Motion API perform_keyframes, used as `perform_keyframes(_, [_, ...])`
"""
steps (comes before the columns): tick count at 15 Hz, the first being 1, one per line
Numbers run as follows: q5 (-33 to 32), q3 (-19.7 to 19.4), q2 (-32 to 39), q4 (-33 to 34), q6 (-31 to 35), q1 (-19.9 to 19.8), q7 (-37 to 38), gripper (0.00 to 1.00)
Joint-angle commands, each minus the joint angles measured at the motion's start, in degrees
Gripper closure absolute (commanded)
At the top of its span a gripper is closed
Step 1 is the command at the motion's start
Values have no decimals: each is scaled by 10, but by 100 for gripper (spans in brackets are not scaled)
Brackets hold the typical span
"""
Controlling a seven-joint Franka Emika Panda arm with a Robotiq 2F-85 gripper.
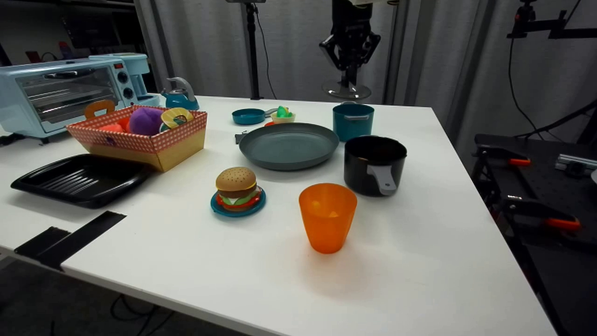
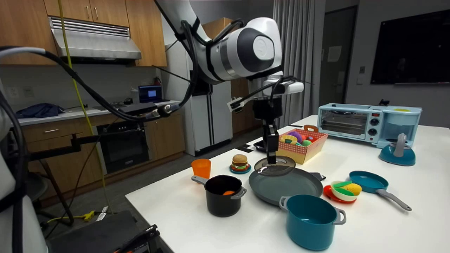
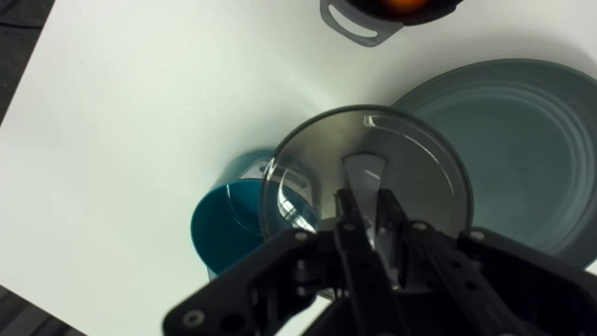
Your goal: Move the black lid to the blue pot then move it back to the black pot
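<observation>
Gripper (image 3: 364,196), one: fingers drawn almost together, a narrow gap between, clamped on the top of the smoky see-through lid (image 3: 406,163); seat of the grip partly hidden. Lid, one: round, dark-rimmed, held in the air, apart from the white table (image 1: 410,280); in the wrist view it overlaps part of the mouth of the blue pot (image 1: 353,128). Pots, two, placed as in an exterior view: blue pot, one, cylindrical, grey-handled, at the far right of the table; black pot (image 1: 357,172), one, grey-handled, nearer, with one orange item (image 2: 228,193) visible inside. Large shallow grey dish (image 1: 289,147), one: left of both pots. Orange cup (image 1: 328,217), one: upright, near, in front of the black pot. Toy hamburger (image 1: 237,182), one: on one teal saucer (image 1: 254,210), left of the cup. Teal frying pan (image 1: 247,117), one: far, behind the grey dish. Cream bowl (image 1: 283,120), one: right of that pan, holding green and yellow pieces. Black tray (image 1: 84,179), one: near left. Red-checked basket (image 1: 179,155), one: just beyond the tray, purple and yellow pieces among its contents. Teal kettle (image 1: 179,100), one: far left. Light-blue toaster oven (image 1: 65,95), one: left, beyond the basket.
</observation>
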Motion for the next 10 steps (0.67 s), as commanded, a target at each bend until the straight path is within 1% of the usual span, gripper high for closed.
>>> perform_keyframes(1, [0, 19, -40, -35, -8, 5, 24, 96])
perform_keyframes(6, [5, 51, -45, -40, -13, 14, 34, 96])
perform_keyframes(10, [12, 68, -41, -47, -6, 23, 45, 96])
